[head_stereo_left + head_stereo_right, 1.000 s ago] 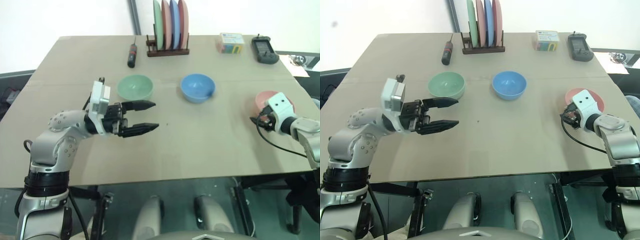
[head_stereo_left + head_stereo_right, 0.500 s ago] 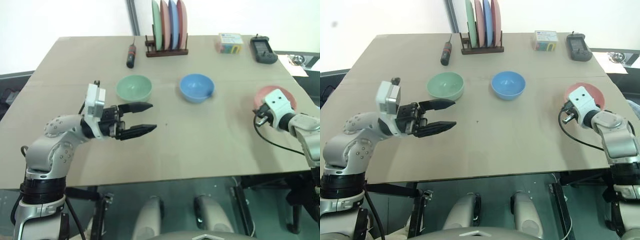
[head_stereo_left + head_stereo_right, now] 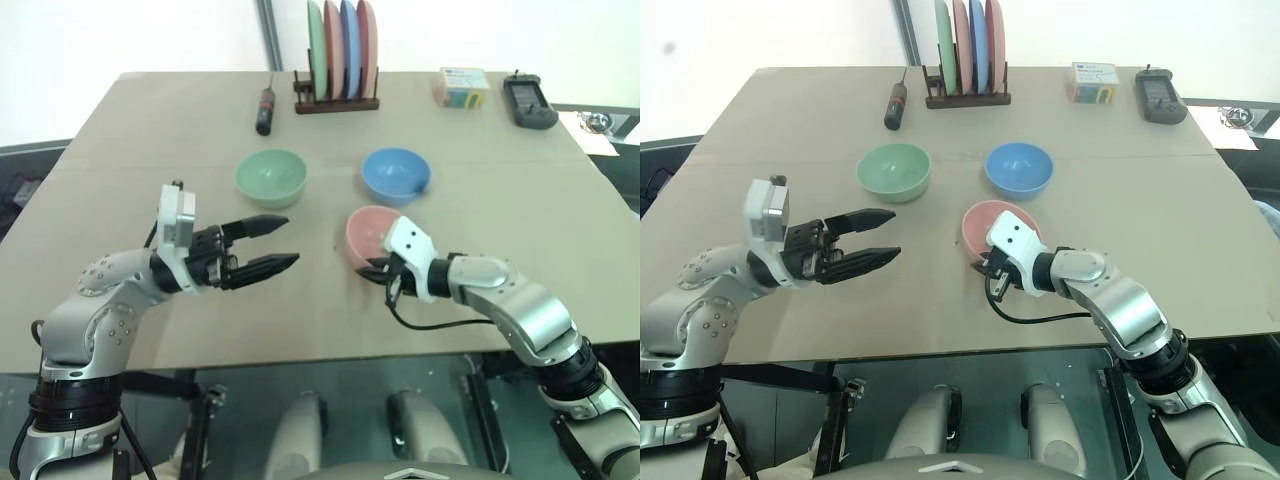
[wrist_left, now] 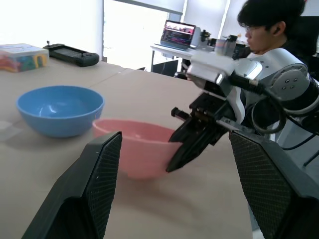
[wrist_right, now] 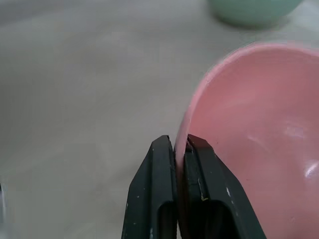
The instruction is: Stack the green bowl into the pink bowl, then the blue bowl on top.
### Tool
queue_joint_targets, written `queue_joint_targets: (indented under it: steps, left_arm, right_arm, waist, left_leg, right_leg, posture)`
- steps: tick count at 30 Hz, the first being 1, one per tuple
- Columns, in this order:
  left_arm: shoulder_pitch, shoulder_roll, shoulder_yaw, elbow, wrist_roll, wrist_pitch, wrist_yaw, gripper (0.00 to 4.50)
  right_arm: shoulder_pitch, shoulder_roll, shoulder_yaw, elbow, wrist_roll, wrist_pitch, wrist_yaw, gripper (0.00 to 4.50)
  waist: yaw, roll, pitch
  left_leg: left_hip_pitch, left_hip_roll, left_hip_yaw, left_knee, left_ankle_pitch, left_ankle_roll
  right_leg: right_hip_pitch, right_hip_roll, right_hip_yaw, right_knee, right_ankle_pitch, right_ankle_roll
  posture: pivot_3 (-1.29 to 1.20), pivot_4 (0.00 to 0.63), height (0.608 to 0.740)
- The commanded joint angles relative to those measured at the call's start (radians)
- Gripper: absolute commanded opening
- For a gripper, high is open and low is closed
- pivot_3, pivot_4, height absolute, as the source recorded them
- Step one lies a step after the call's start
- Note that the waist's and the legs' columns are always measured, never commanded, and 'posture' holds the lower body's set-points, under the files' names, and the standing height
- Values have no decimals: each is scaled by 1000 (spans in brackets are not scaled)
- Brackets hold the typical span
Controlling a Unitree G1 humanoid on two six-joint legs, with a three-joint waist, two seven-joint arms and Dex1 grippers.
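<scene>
Your right gripper [image 5: 180, 149] had its jaws clamped on the rim of the small round salmon-pink plastic bowl [image 3: 372, 232], which sat mid-counter just in front of the sky-blue plastic bowl [image 3: 396, 174]. The mint-green plastic bowl [image 3: 270, 177] sat left of the blue. Your left gripper [image 3: 272, 245] hovered with jaws spread, empty, above the tan counter [image 3: 150, 130].

Right gripper [image 5: 179, 144] jaws pinched on pink bowl [image 5: 249, 144] rim.
</scene>
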Motion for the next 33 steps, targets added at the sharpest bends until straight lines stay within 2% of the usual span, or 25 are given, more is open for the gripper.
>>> queue_joint_targets:
  steps: [1,2,3,8,10,13,17,19,20,24,29,33]
  left_arm:
    - [10,18,25,-62,51,21,112,3658]
    - [11,25,19,-70,72,41,155,3658]
    - [12,30,14,-77,94,57,194,3658]
    - [-29,50,-54,-154,319,40,399,3658]
    - [-71,81,-96,-232,438,171,557,3658]
    - [-179,121,-196,-229,534,257,605,3658]
    - [-404,154,-475,-143,720,420,611,3658]
    - [-514,137,-627,-86,799,501,584,3658]
    - [-566,99,-683,-27,840,527,601,3658]
    - [-700,-11,-844,189,937,537,584,3658]
    - [-747,-62,-878,311,999,498,574,2355]
    - [-755,-64,-864,366,1039,449,566,730]
  right_arm:
    - [-23,-6,-35,-4,16,-1,18,1621]
    - [-26,-7,-45,-8,26,2,24,2060]
    - [-28,-9,-55,-15,37,8,29,2248]
    - [-8,-22,-189,-133,126,64,8,4488]
    - [-1,-6,-264,-194,147,50,-35,4488]
    - [4,-19,-320,-254,170,0,-28,4488]
    - [16,-59,-343,-276,157,-70,-16,4488]
    - [19,-76,-327,-269,120,-123,-26,4488]
    - [23,-81,-323,-264,109,-142,-30,4488]
    - [28,-67,-314,-255,94,-182,-50,4488]
    - [56,-62,-353,-301,124,-195,-62,4500]
    - [86,-78,-379,-323,135,-199,-70,4500]
  waist:
    - [-2,0,0]
    - [-2,0,0]
    - [-2,0,0]
    - [0,0,0]
    - [1,-1,1]
    - [4,-1,1]
    - [2,-1,1]
    - [1,-1,1]
    - [1,-1,1]
    - [-4,-1,1]
    - [-6,-1,2]
    - [-2,-1,2]
  left_leg:
    - [0,0,0,0,0,0]
    - [0,0,0,0,0,0]
    - [0,0,0,0,0,0]
    - [0,0,0,0,0,0]
    - [0,0,0,0,0,0]
    - [0,0,-2,-1,0,0]
    - [0,-1,-2,0,0,0]
    - [0,-1,-2,0,0,0]
    - [0,-1,-2,0,0,0]
    - [-1,-2,-2,-1,0,0]
    - [-3,-1,-2,-2,0,0]
    - [-4,-1,-2,-2,0,0]
  right_leg:
    - [0,0,0,0,0,0]
    - [0,0,0,0,0,0]
    - [0,0,0,0,0,0]
    - [0,0,0,0,1,1]
    - [0,0,0,0,1,1]
    - [0,0,-1,1,2,4]
    - [1,0,-2,0,0,7]
    - [1,0,-2,0,0,7]
    - [1,0,-2,0,0,7]
    - [0,0,-1,0,1,6]
    - [-4,1,-1,1,2,4]
    - [-4,1,-1,1,2,4]
  posture:
    - [0,150,740]
    - [0,150,740]
    - [0,150,740]
    - [0,150,740]
    - [0,150,740]
    - [0,150,740]
    - [0,150,740]
    - [0,150,740]
    - [0,150,740]
    - [0,150,740]
    - [0,150,740]
    - [0,150,740]
